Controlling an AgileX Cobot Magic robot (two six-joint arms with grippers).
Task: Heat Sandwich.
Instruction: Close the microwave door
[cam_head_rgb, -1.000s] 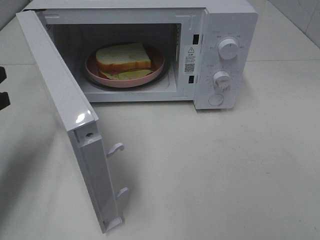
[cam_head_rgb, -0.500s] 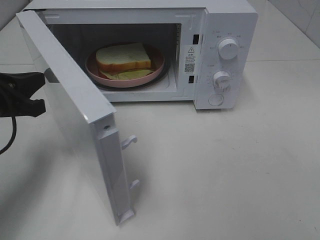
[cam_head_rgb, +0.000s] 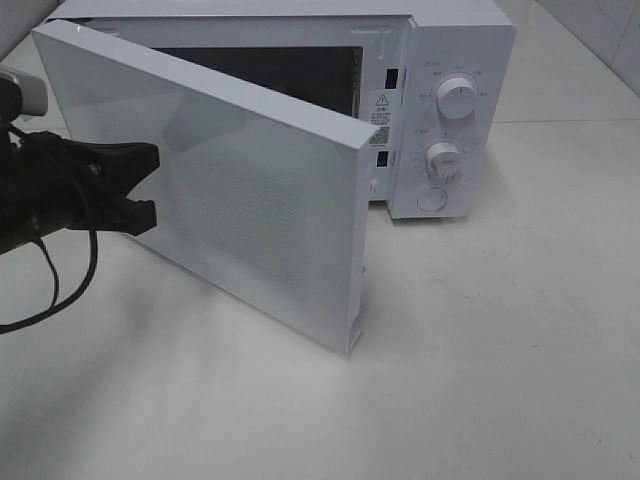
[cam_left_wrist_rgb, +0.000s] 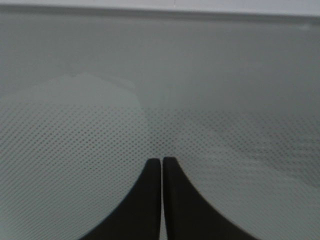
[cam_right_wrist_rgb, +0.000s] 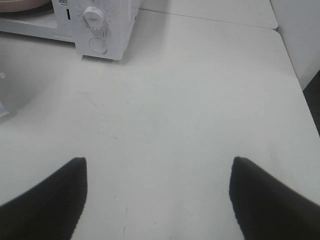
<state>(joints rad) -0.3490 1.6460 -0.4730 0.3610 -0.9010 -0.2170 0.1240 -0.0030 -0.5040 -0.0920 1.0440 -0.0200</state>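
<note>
The left gripper (cam_head_rgb: 148, 187), jaws closed, has pushed the microwave door (cam_head_rgb: 250, 210) from wide open to half shut. The sandwich is inside, now hidden behind it. The right gripper (cam_right_wrist_rgb: 157, 160) waits, jaws open, over the surface (cam_right_wrist_rgb: 175, 100).

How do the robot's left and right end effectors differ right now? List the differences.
The left end effector is shut; the right end effector is open. The left one faces the microwave door close up; the right one hangs over the table. Both have black fingers.
</note>
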